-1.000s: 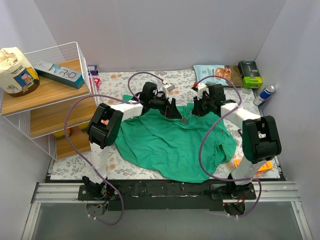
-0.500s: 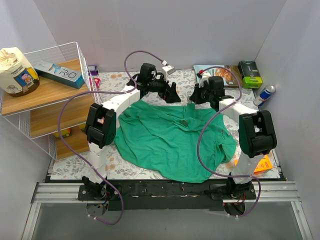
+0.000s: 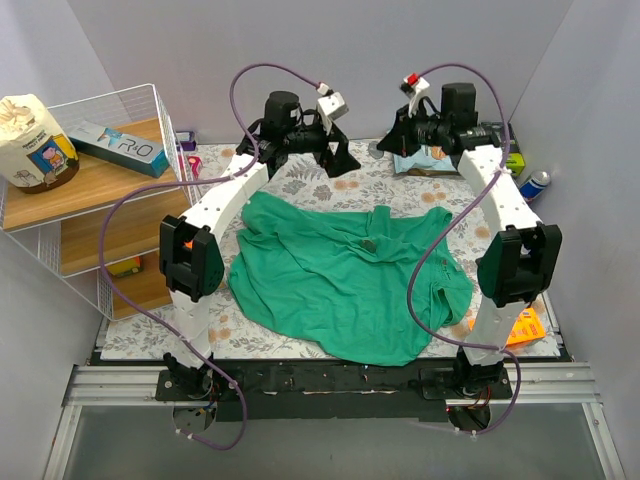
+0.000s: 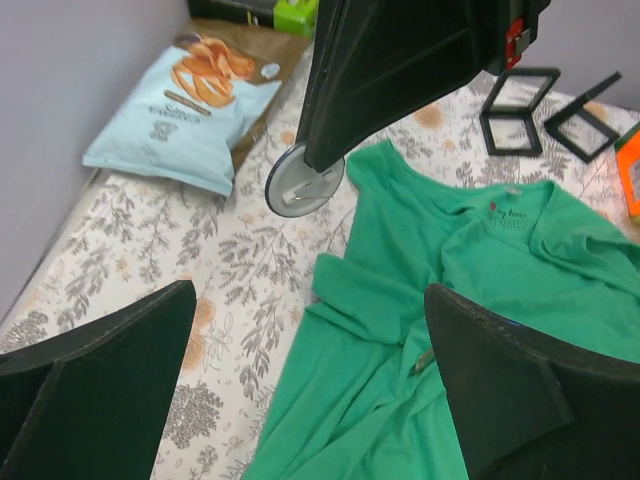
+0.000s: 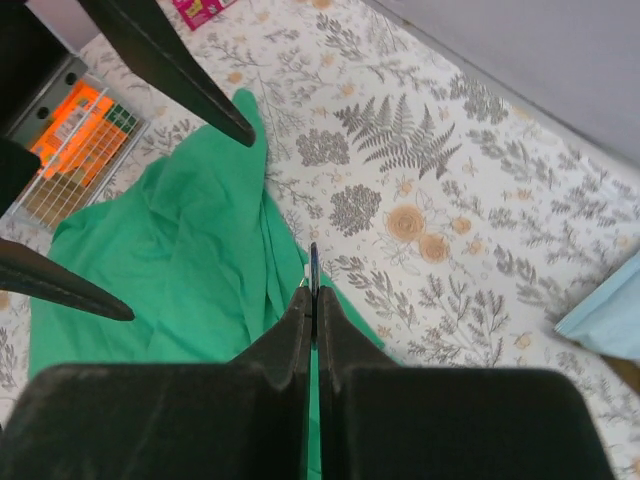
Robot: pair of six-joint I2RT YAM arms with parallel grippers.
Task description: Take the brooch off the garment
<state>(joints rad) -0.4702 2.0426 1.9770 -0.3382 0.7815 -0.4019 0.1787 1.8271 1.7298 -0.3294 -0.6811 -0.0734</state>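
Brooch (image 4: 424, 358) sits in the right hand's fingertips, left hand (image 4: 310, 290) spread and right hand (image 5: 313, 295) pressed together high over the shirt's far edge; bringing the left hand to the brooch comes next, I reckon.

left arm (image 3: 225, 190) stretched way out forward, raised | left hand (image 3: 338, 163) spread wide apart | right arm (image 3: 497, 190) also reaching far and high | right hand (image 5: 312, 300) pinched flat together, pretty much no gap
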